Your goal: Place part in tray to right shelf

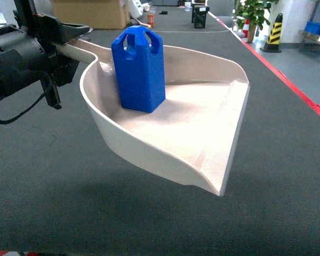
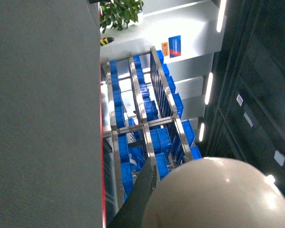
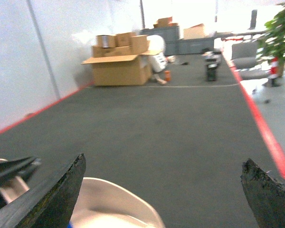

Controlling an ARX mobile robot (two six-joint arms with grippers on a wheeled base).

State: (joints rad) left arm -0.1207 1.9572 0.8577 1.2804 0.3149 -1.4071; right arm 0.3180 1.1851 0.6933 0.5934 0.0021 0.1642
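The beige tray [image 1: 202,133] hangs above the dark floor, its flat lip pointing to the lower right. The blue part [image 1: 139,69] stands upright inside it near the back wall. My left gripper [image 1: 68,38] is shut on the tray's handle at the upper left. In the left wrist view the tray's rounded wall [image 2: 218,194] fills the lower right beside one dark finger [image 2: 145,192], and the right shelf [image 2: 145,121] with blue crates shows beyond. My right gripper [image 3: 164,164] is open and holds nothing, with the tray [image 3: 114,204] low between its fingers on the left.
Dark carpet floor edged by a red line [image 1: 288,85]. Cardboard boxes [image 3: 121,66] stand far ahead. A potted plant [image 1: 252,13] and a yellow-and-black bollard [image 1: 274,32] stand at the far right. Blue crates [image 1: 317,28] sit at the far right edge.
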